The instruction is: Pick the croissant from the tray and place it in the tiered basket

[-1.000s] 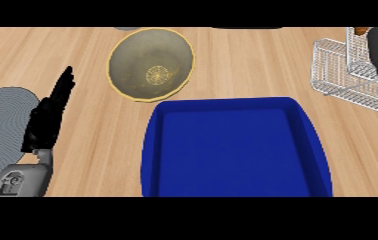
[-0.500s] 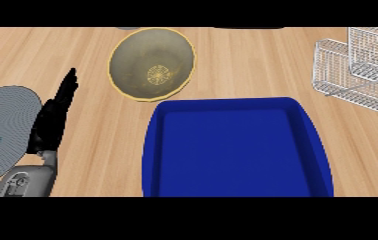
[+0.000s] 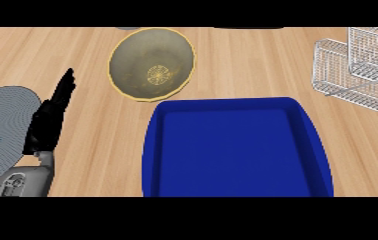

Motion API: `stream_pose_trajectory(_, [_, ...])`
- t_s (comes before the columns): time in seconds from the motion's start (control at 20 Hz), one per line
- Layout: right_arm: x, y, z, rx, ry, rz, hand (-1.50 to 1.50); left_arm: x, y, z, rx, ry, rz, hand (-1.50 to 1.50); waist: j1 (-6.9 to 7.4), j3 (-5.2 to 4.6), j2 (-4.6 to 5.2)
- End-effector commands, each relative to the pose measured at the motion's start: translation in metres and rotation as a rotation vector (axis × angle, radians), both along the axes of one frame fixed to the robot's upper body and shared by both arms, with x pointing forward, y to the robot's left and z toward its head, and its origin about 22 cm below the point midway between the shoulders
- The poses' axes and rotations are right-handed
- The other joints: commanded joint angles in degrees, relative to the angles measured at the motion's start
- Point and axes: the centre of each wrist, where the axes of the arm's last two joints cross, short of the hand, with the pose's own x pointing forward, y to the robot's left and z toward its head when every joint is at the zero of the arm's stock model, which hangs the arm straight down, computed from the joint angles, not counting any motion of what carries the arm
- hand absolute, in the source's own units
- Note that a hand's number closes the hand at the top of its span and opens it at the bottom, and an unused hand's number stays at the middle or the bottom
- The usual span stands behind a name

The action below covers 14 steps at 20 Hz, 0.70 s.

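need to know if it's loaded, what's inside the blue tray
Nothing shows inside the blue tray: only bare floor. Its near end runs out of view, unseen.

The tray point(image 3: 236, 151), at five o'clock, is deep blue all over. The bowl point(image 3: 153, 64) at eleven o'clock is mottled olive-brown with a yellow rim and a pale spoked motif. The tiered basket point(image 3: 348, 70) at two o'clock is pale grey wire mesh. The surface point(image 3: 247, 59) shows light wood grain. The left hand point(image 3: 50, 118) at eight o'clock is black.

I can read no words, numbers or brand marks here: none on the blue tray point(image 3: 236, 154), the bowl point(image 3: 153, 64) far left, or the wire basket point(image 3: 334, 66) far right.
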Motion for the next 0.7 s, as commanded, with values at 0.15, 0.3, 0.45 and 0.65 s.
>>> stream_pose_trajectory(0.15, [0.007,-0.014,-0.038,0.111,0.065,0.032,1.50,0.007,-0.016,0.007,-0.001,0.004,-0.025,0.00,0.42,0.03,0.21])
stream_pose_trajectory(0.3, [-0.010,-0.046,-0.045,0.388,0.030,-0.034,1.50,0.000,0.000,0.009,-0.007,0.010,-0.004,0.00,-0.44,0.09,-0.07])
stream_pose_trajectory(0.45, [-0.007,-0.042,-0.062,0.363,0.076,-0.039,-1.50,0.003,0.005,0.009,-0.008,-0.004,0.001,0.00,-0.09,0.01,-0.01])
stream_pose_trajectory(0.65, [-0.012,-0.056,-0.053,0.414,-0.075,-0.029,-1.50,0.005,-0.003,0.006,-0.005,0.004,-0.014,0.00,0.23,0.06,0.21])
